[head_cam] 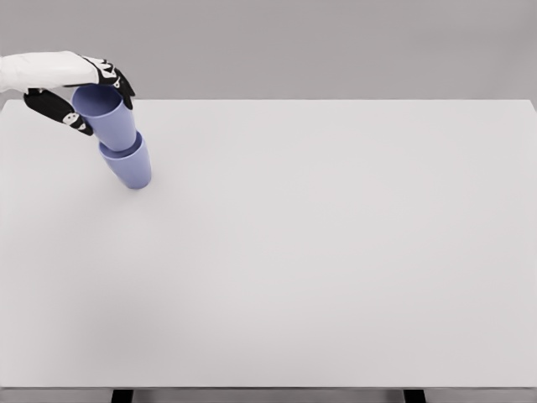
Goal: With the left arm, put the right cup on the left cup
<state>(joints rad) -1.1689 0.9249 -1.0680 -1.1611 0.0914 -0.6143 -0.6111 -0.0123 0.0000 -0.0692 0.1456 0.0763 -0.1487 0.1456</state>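
Two lilac-blue cups are at the table's far left. The upper cup (107, 117) sits nested in the lower cup (131, 166), which stands on the table, and both lean to the upper left. My left hand (88, 96) comes in from the left edge and is shut on the upper cup near its rim, with black fingers wrapped on both sides. The right arm does not appear.
The white table (336, 252) stretches wide to the right and toward me. Its far edge runs just behind the cups, and its left edge is close to my hand. A plain grey wall is behind.
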